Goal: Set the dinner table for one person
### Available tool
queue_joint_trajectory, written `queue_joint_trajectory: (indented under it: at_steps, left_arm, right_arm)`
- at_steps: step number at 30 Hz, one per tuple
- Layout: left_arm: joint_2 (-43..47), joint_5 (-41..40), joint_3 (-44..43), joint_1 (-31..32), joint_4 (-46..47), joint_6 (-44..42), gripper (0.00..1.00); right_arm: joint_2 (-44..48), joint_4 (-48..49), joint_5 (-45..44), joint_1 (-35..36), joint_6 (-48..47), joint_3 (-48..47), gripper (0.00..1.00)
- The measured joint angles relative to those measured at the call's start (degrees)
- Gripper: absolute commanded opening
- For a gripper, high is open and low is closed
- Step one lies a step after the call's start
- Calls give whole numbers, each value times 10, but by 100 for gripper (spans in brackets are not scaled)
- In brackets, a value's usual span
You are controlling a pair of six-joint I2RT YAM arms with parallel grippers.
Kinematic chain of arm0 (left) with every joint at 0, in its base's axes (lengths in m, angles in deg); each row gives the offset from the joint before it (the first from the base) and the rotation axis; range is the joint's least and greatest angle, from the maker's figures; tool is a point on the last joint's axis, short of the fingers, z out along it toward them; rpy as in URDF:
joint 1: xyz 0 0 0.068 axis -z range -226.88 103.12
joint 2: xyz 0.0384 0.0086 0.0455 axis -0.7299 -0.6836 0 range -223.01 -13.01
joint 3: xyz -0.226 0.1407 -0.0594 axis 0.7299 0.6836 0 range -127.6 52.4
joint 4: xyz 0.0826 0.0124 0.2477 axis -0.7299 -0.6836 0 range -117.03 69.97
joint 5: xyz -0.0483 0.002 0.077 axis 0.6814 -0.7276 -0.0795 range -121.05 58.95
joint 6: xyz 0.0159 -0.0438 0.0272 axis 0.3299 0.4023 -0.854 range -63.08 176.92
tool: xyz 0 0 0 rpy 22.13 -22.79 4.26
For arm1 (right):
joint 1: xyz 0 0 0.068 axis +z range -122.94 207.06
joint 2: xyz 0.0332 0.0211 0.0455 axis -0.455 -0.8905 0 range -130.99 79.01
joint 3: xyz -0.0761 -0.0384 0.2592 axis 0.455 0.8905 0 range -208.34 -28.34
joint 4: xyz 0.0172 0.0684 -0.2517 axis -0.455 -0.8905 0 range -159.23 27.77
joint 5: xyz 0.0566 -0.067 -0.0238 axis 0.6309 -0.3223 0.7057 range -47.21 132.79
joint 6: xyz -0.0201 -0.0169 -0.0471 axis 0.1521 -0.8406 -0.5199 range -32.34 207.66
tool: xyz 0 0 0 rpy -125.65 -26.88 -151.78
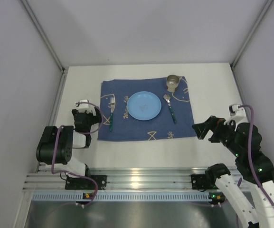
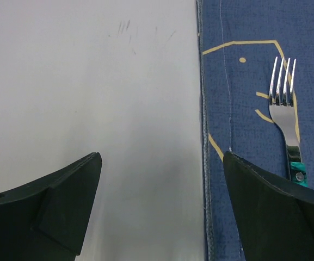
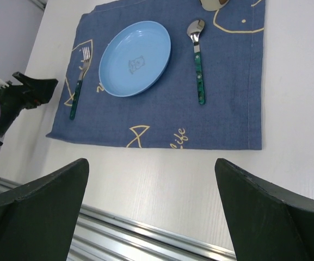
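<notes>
The dinner table (image 1: 141, 152), a plain white top, fills the floor of the enclosure from the arms' rail to the far wall. Near its middle, a little toward 12 o'clock, lies a dark blue mat (image 1: 141, 129) with pale fish drawings. A light blue plate (image 1: 145, 105) sits at the mat's centre, showing only a small printed figure in its well. At 9 o'clock of the plate lies a fork (image 1: 111, 114), tines pointing to 12, and at 3 o'clock a spoon (image 1: 170, 108), bowl to 12; both have green handles. A metal cup (image 1: 173, 82) stands upright at 1 o'clock of the plate, on the mat's far right corner; what it holds cannot be made out.

The left gripper (image 2: 162, 163) hangs at 9 o'clock of the mat, fingers spread wide over the mat's left edge and holding nothing. The right gripper (image 3: 151, 168) sits at 4 o'clock of the mat, fingers likewise apart and bare.
</notes>
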Motion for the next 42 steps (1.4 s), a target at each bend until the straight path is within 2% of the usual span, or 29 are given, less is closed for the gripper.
queue_joint_trajectory:
  at_steps: [6,15,25,29,35,42]
  left_arm:
    - [0,-4,-2,4,3,-3,98]
    - [0,-6,-2,4,23,-9,99]
    - [0,-6,-2,4,23,-13,99]
    - [0,-6,-2,4,23,-13,99]
    - [0,-6,-2,4,23,-13,98]
    - [0,-6,-2,4,23,-13,98]
  right_arm:
    - [-2,17,22,0,0,21,100]
    - [-28,85,11,0,3,8,100]
    - [-144,146,30,1,19,9,100]
    - [-195,195,4,2,10,26,100]
    - [-244,318,-75,2,-87,131,100]
    - [-217,586,-138,-2,-248,382,100]
